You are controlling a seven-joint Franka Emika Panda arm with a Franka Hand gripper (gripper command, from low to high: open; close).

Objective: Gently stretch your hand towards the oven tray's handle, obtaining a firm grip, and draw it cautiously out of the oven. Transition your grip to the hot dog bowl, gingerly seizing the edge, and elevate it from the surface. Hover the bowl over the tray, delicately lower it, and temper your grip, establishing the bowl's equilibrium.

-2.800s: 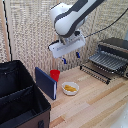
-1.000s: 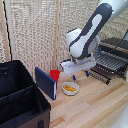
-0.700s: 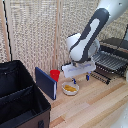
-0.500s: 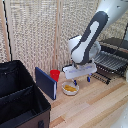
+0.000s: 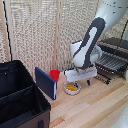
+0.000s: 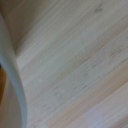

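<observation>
one round white hot dog bowl [image 5: 72, 88] on pale wood-grain table [image 5: 95, 107].

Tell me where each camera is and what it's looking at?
Exterior view: off the arm, looking across the wooden table at the robot arm, the bowl, the red cup and the oven tray.
Wrist view: on the wrist, close to the table and the bowl's rim; no gripper shows.
Both views share table and bowl.

The white robot arm [image 5: 90, 45] bends low over the small white bowl [image 5: 72, 88] of yellow food on the wooden counter [image 5: 95, 107], with a red cup [image 5: 55, 75] and blue board [image 5: 45, 82] just beside it.
</observation>
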